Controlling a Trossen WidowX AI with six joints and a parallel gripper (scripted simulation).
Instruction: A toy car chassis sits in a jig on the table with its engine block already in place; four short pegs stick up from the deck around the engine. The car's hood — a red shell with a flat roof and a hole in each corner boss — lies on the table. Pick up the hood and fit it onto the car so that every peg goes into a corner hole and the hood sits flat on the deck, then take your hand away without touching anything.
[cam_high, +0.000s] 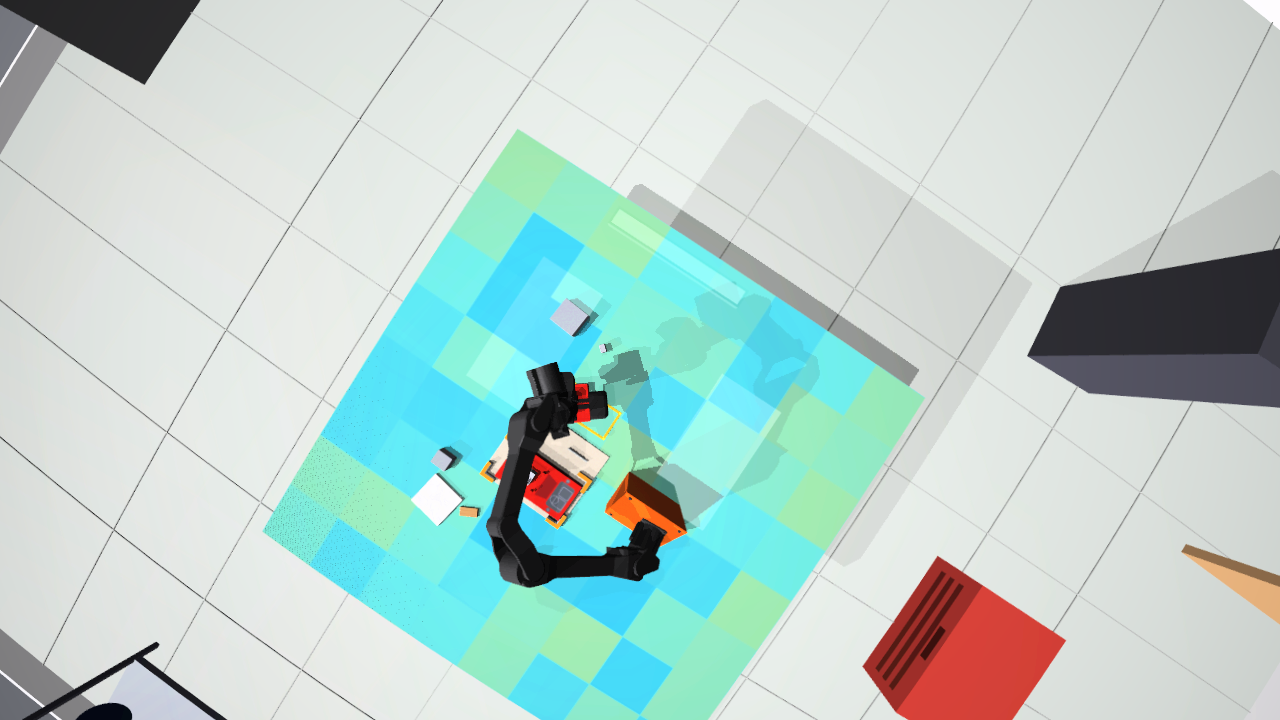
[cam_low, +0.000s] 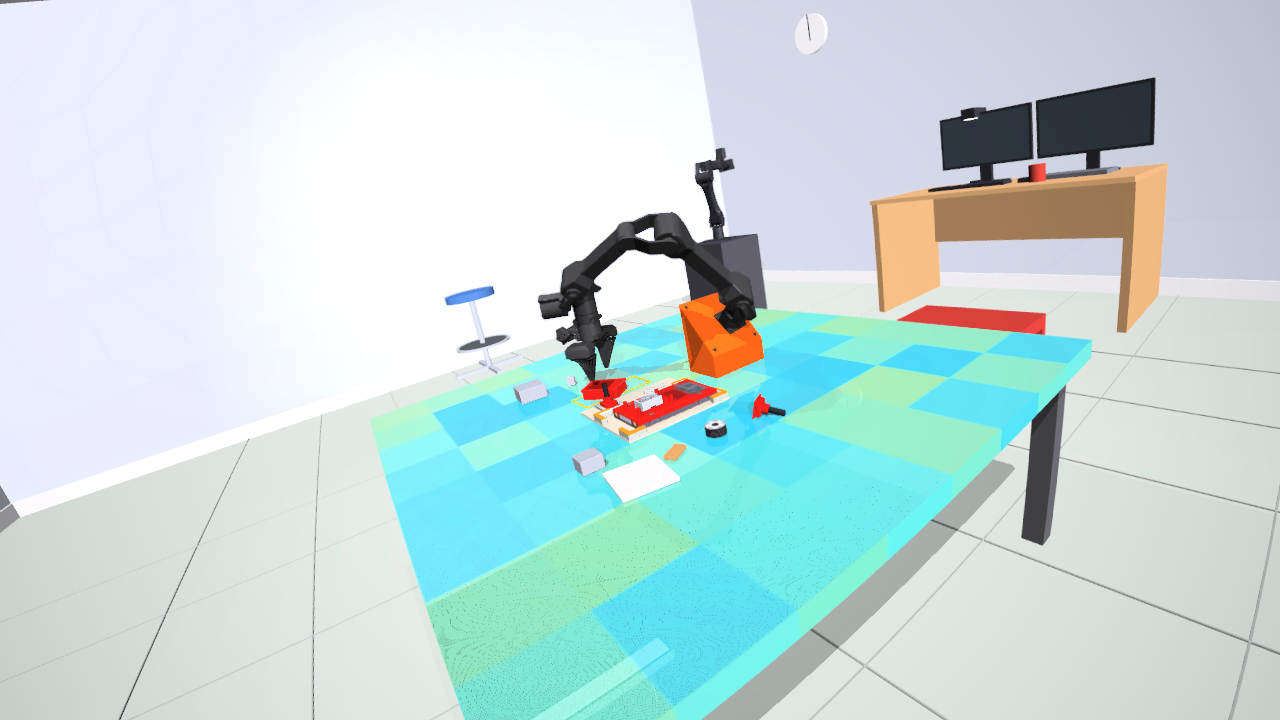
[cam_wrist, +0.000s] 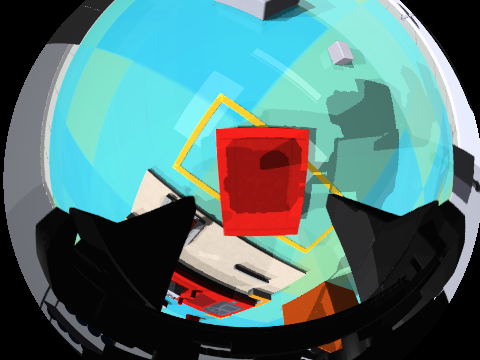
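Gripper above hood, fingers apart, nothing between them; open room seen on either side of the hood in wrist view. Red hood on tabletop, across the yellow outline, near the long edge of the cream jig board. Jig holds the red car chassis, orange corner brackets at its edges.
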